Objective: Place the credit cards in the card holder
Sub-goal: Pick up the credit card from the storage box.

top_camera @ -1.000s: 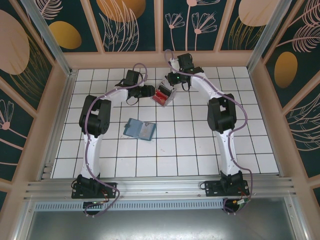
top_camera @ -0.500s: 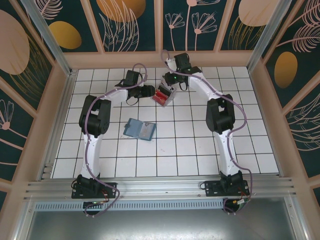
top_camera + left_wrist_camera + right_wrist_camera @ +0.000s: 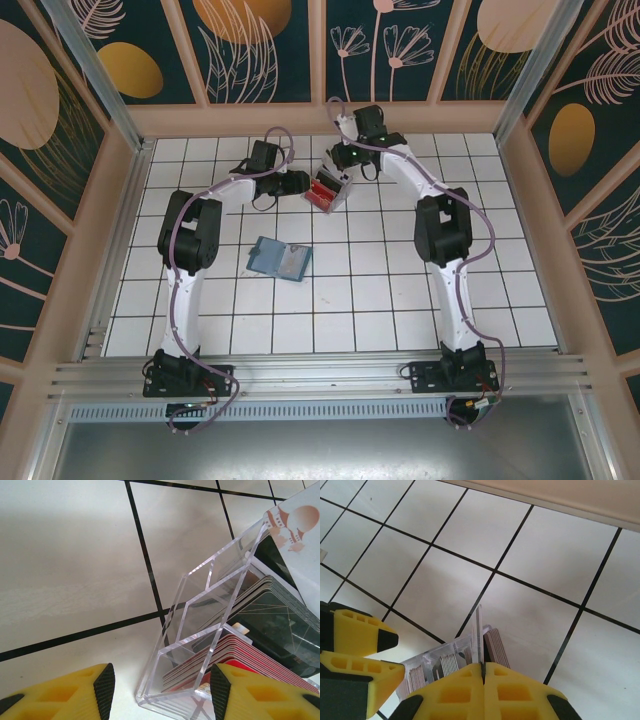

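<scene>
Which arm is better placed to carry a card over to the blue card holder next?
Right. The right gripper is shut on a card; the left gripper stands open at the clear tray.

right arm (image 3: 440, 225): leaned left, then back | right jaws: pinched tighter onto credit card (image 3: 479, 632)

A white-tiled tabletop (image 3: 370, 300) with dark grout sits inside wood-framed walls of teal floral panels (image 3: 260, 50), with an aluminium rail (image 3: 320, 375) along its near edge.

We see a clear, shiny plastic tray (image 3: 176, 645) holding smooth, glossy plastic cards (image 3: 265, 625), on smooth white tiles (image 3: 65, 565) with a soft shine.
</scene>
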Robot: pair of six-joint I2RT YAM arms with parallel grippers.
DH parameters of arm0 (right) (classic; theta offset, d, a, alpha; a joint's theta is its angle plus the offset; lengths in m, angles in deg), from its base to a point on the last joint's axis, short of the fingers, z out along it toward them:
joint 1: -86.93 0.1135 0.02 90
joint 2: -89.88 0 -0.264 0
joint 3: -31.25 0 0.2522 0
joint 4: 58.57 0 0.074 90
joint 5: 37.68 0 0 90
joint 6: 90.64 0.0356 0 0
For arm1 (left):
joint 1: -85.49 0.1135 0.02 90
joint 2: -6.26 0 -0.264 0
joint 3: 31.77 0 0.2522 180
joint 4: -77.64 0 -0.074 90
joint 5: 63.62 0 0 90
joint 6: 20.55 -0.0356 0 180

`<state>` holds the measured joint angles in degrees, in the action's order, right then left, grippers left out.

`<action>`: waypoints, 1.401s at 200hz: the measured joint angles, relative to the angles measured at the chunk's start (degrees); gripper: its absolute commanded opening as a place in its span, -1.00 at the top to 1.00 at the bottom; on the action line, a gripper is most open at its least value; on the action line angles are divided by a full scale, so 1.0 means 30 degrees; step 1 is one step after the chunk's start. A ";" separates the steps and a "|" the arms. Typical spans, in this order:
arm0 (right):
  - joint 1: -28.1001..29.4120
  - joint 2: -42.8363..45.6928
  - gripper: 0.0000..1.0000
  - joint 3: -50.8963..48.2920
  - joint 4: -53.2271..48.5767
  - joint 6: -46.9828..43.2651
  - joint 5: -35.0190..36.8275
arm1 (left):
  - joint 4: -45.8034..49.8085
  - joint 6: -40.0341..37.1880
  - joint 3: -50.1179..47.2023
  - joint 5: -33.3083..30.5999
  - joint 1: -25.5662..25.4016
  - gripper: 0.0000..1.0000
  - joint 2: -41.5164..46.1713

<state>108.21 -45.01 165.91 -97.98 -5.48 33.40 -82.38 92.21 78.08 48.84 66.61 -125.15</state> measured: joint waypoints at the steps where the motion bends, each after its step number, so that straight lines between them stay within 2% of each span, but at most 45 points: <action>1: -0.0015 0.0007 0.86 -0.0015 0.0000 0.0036 -0.0036 | 0.0000 0.0000 0.0000 0.0000 0.0000 -0.10 0.0000; 80: -0.2288 0.0481 0.88 -0.1515 0.1348 0.2630 -0.4590 | 0.0000 0.0007 0.0000 0.0022 0.0000 -0.11 0.0007; 161: -0.1967 0.0495 0.88 -0.1858 0.1698 0.2739 -0.4619 | 0.0510 0.0510 -0.0452 0.0597 0.0000 -0.13 0.0794; 222: -0.1858 0.0495 0.89 -0.1982 0.1923 0.2732 -0.4881 | -0.0277 0.1858 -0.0743 0.2259 0.0182 -0.13 0.2157; 280: -0.1807 0.0495 0.89 -0.2266 0.1916 0.2710 -0.5931 | -0.0729 0.2528 -0.0743 0.2812 0.0401 -0.13 0.2178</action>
<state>102.79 -43.53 159.11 -92.23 2.65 15.61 -84.57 99.80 75.85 57.28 67.82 -118.62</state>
